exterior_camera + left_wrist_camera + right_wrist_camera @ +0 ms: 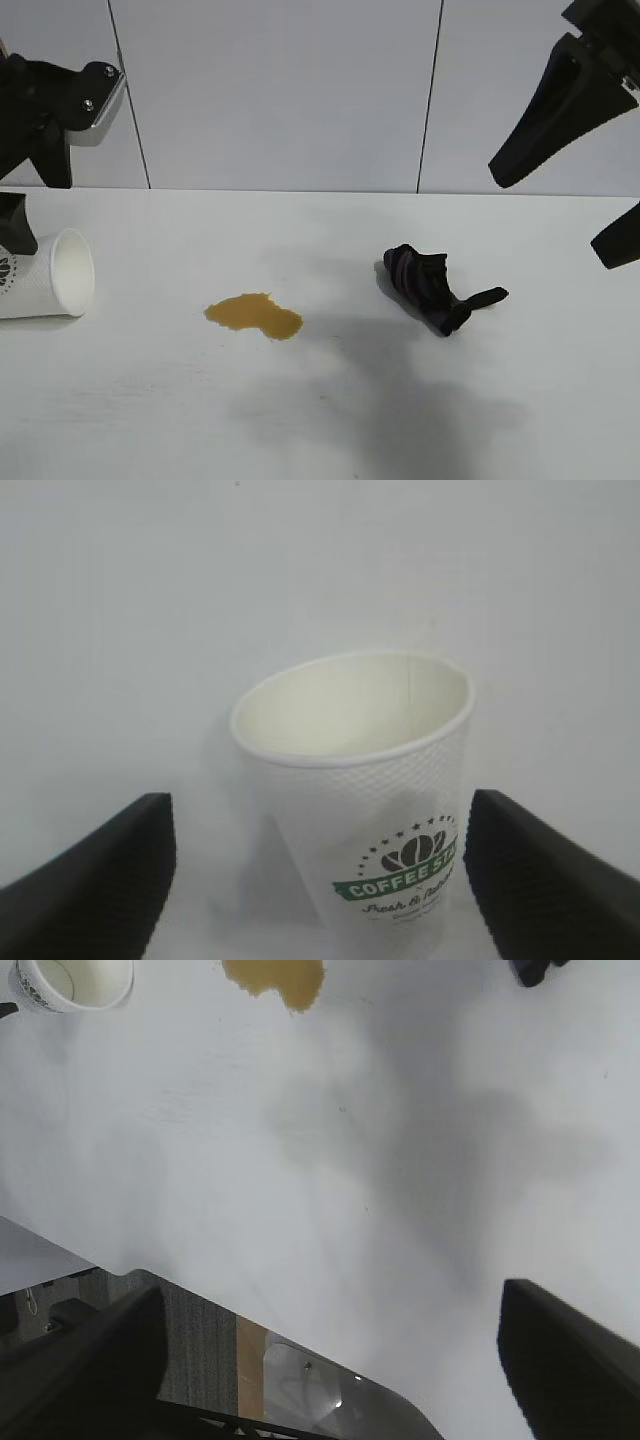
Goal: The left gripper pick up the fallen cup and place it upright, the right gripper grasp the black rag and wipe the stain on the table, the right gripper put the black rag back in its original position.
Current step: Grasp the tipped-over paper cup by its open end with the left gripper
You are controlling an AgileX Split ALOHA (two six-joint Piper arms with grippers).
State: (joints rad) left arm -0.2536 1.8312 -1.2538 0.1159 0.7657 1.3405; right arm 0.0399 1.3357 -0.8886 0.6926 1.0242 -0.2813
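The white cup (45,275) lies on its side at the table's (330,420) far left, mouth facing the middle. My left gripper (18,238) hangs over it, partly out of the exterior view. In the left wrist view the cup (370,780) lies between the open fingers (100,880); one finger is close to its side, the other apart. The amber stain (255,315) lies left of centre. The black rag (430,288) with purple stripes lies right of centre. My right gripper (548,215) is open and empty, high above the table, up and to the right of the rag.
The right wrist view shows the stain (275,978), the cup (75,982), a corner of the rag (535,970) and the table's front edge (300,1325) with floor beyond. A panelled white wall (280,90) stands behind the table.
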